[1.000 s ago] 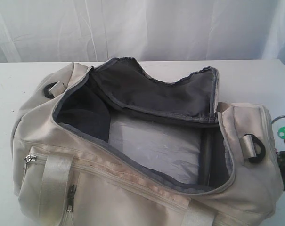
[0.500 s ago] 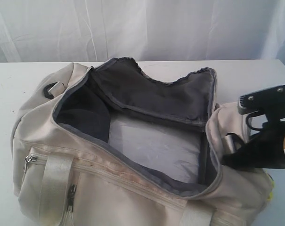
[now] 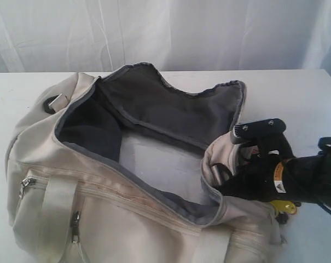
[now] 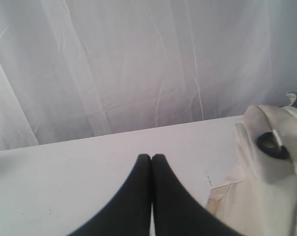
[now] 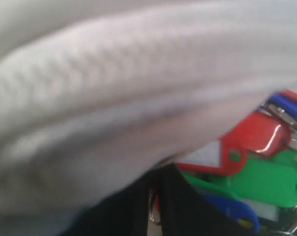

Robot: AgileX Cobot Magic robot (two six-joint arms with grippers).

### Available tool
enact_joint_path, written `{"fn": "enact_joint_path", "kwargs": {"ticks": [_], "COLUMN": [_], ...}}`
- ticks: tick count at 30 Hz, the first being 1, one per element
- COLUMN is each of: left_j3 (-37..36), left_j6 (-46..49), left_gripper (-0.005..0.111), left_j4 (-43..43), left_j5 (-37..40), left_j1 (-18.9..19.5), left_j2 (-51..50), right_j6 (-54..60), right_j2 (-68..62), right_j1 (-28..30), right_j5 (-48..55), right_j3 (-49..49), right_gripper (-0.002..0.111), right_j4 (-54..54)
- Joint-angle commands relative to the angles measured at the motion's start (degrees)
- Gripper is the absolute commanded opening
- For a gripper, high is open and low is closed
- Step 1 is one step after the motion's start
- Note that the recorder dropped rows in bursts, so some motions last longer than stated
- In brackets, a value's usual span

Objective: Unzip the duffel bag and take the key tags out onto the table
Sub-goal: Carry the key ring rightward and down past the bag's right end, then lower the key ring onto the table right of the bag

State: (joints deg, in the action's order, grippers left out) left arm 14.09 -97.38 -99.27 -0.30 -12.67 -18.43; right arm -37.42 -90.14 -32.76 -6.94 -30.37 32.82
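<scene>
- The duffel bag [image 3: 127,219] lies on the white table [image 3: 23,98] with its main zip undone; the top flap is folded back toward the curtain [image 3: 181,33], showing dark grey lining and a pale floor panel inside.
- The right arm lies against the bag's right end in the exterior view; the cream fabric there is crumpled inward around the arm's black body, and the fingertips are hidden by it.
- Right gripper [image 5: 157,172]: the two black fingers are drawn together with only a thin slit between them; a small glint shows in that slit, possibly a metal ring, but the view is too blurred to tell whether anything is pinched.
- The key tags [image 5: 266,179] sit just beyond those fingertips, under a fold of the bag's fabric; red, green and blue tags show, bunched together.
- A yellow tag [image 3: 284,207] pokes out beneath the right arm, beside the bag's right end; whether it touches the table cannot be told.
- Left gripper [image 4: 151,158]: fingers clenched tight, holding nothing; it hangs over bare table, apart from the bag's left end and its black D-ring [image 4: 272,146].
</scene>
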Motion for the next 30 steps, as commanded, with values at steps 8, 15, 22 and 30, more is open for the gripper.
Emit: {"fn": "enact_joint_path", "kwargs": {"ticks": [8, 15, 22, 30], "left_j3": [-0.3, -0.3, -0.3, -0.3], "left_j6": [0.0, 0.0, 0.0, 0.0], "left_gripper": [0.0, 0.0, 0.0, 0.0], "left_j4": [-0.7, -0.7, -0.7, -0.7], "left_j5": [-0.3, -0.3, -0.3, -0.3], "left_j1": [-0.1, -0.1, -0.1, -0.1], "left_j2": [0.5, 0.5, 0.5, 0.5], "right_j6": [-9.2, -9.5, -9.7, -9.6], "right_j2": [-12.7, -15.2, -15.4, -9.2], "right_j1": [-7.5, -10.0, -11.7, -11.7], "right_j5": [-16.7, -17.6, -17.5, -6.2], "right_j3": [-10.7, -15.6, -18.9, -19.3], "right_gripper": [0.0, 0.0, 0.0, 0.0], "right_j4": [-0.2, -0.2, 0.1, -0.1]}}
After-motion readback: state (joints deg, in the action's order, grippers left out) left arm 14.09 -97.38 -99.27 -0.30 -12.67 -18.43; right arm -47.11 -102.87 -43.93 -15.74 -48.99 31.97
